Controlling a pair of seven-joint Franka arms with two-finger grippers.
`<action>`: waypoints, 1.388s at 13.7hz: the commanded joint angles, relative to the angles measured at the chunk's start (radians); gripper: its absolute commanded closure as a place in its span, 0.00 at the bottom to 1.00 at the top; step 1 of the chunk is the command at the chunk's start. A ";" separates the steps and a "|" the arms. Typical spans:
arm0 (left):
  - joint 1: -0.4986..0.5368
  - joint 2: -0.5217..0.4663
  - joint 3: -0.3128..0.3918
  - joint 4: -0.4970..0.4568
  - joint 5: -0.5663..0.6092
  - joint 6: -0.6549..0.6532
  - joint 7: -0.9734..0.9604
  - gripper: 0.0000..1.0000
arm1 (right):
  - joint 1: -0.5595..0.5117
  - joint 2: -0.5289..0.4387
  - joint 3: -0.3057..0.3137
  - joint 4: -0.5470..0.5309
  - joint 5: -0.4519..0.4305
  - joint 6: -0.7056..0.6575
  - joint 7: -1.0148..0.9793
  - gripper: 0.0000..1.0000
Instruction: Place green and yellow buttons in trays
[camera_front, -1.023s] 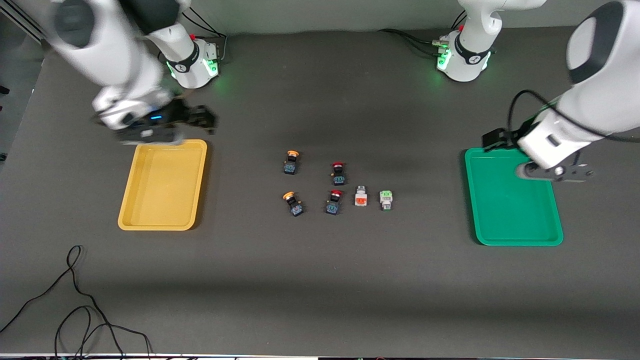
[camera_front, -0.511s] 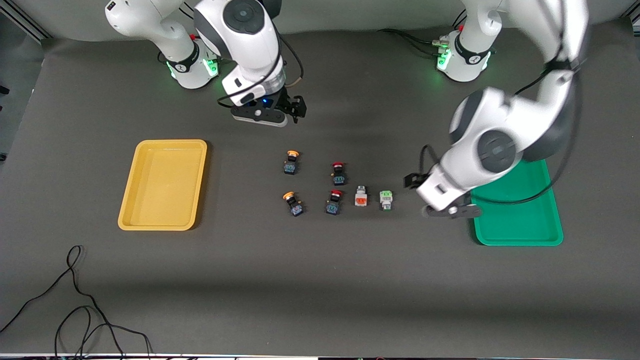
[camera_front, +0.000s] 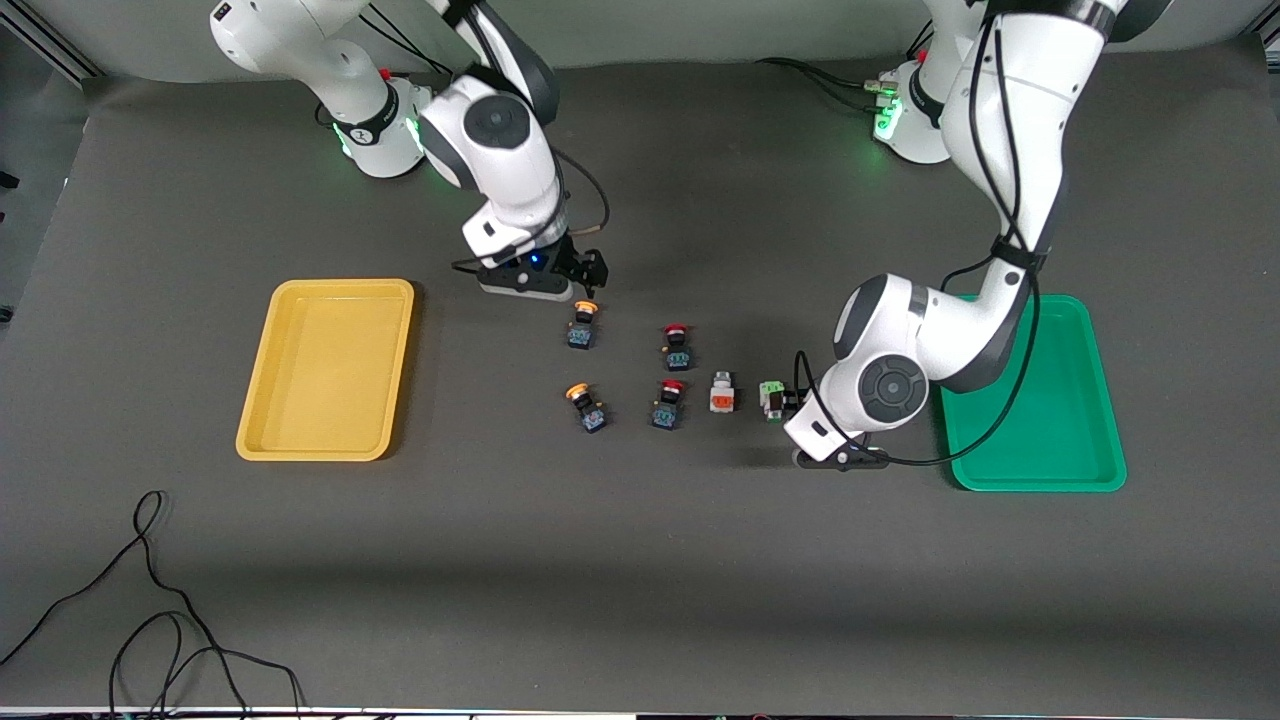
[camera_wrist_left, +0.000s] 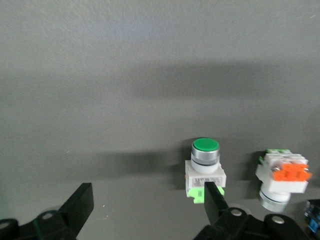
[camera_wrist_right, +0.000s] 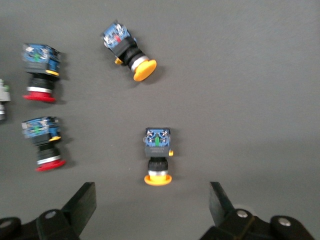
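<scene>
Both arms are now lowering over the button cluster, having swung in from the tray ends since the earlier frames. The green button (camera_wrist_left: 205, 167), white-bodied with a green cap, is lying just ahead of the left gripper (camera_front: 838, 458), close to one spread finger (camera_wrist_left: 214, 201) rather than centred between the jaws. In the front view it (camera_front: 771, 399) is sitting at the end of the row toward the green tray (camera_front: 1098, 400). The upper yellow button (camera_wrist_right: 158, 163) is lying ahead of the right gripper (camera_front: 528, 285), roughly midway between its spread jaws, cap pointing toward the gripper. The second yellow button (camera_front: 586, 406) is resting nearer the front camera, outside the jaws. Both trays are holding nothing; the yellow tray (camera_front: 262, 400) is sitting toward the right arm's end.

Step in hand, as judged: the approach before the first picks, no button gripped yet. The next move is calling for the left gripper to shift sideways until the green button is lying between the fingers, then descend and close. The right gripper is needing only a short advance and descent.

Two red-capped buttons (camera_front: 676, 345) (camera_front: 668, 403) and a white button with an orange face (camera_front: 722, 392) are lying beside the targets and are to be avoided. The table (camera_front: 640, 580) is dark grey and matte; loose black cables (camera_front: 150, 610) are trailing near the front camera.
</scene>
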 joint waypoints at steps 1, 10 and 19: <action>-0.019 0.005 -0.002 0.006 -0.052 0.010 -0.050 0.01 | 0.001 0.134 -0.015 0.018 -0.026 0.145 0.018 0.00; -0.107 0.042 0.001 -0.097 -0.045 0.214 -0.121 0.04 | 0.002 0.268 -0.024 0.067 -0.063 0.219 0.007 0.69; -0.105 0.018 0.006 -0.112 -0.003 0.231 -0.138 1.00 | -0.012 0.108 -0.048 0.453 -0.049 -0.510 -0.155 0.78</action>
